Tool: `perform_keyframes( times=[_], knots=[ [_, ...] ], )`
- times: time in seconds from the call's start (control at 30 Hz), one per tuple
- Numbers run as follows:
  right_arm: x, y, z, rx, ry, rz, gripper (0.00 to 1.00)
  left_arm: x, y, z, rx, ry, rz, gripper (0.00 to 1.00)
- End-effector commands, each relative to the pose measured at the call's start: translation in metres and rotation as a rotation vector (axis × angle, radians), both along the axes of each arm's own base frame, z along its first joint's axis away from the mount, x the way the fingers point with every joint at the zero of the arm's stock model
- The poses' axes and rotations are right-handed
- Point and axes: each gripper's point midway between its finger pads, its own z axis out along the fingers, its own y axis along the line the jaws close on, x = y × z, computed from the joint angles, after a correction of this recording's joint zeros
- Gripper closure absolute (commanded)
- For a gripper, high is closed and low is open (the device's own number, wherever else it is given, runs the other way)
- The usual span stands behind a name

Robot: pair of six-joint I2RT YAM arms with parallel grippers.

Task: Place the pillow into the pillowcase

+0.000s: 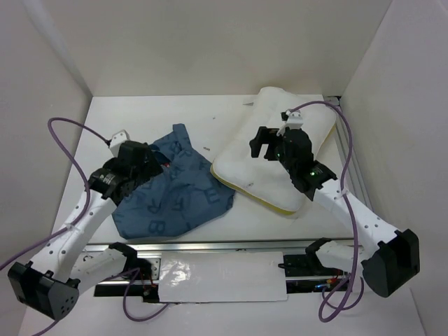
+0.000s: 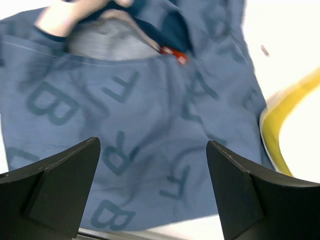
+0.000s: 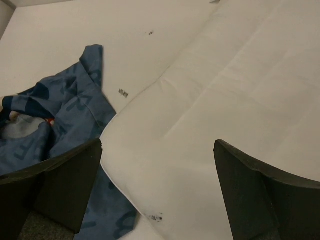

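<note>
Black L gripper (image 2: 152, 145), R gripper (image 3: 157, 145): wide open, empty.

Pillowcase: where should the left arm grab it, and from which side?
Take the hem of the pillowcase at its gaping mouth, beside the red tag. Come down from above with the left gripper, which is open over the cloth. The layers are parted there, so one finger can likely slip inside.

Bare table (image 1: 147, 115) leaves passage from 10 to 12 o'clock. The pillowcase (image 1: 178, 199) fills 8 o'clock and the pillow (image 1: 241, 164) blocks 2 o'clock, the two touching at centre.
</note>
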Motion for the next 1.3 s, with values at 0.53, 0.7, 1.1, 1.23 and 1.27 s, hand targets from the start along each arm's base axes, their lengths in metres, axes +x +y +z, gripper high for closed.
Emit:
perform_keyframes(
  times=[0.53, 0.7, 1.1, 1.23, 1.27],
  knots=[
    [-0.071, 0.137, -0.106, -0.309, 0.228, 0.500, 0.00, 0.004, 0.129, -0.107, -0.107, 0.306, 0.540, 0.13],
    [-0.082, 0.149, -0.128, -0.295, 0.242, 0.552, 0.00, 0.003, 0.135, -0.132, -0.113, 0.314, 0.542, 0.25],
    [-0.097, 0.196, -0.181, -0.347, 0.337, 0.758, 0.08, 0.003, 0.145, -0.151, -0.093, 0.357, 0.509, 1.00],
    [-0.082, 0.203, -0.183, -0.361, 0.335, 0.708, 0.82, 0.014, 0.137, -0.133, -0.120, 0.255, 0.431, 1.00],
    [-0.076, 0.206, -0.172, -0.361, 0.321, 0.694, 1.00, 0.021, 0.134, -0.127, -0.129, 0.202, 0.401, 1.00]
  ],
)
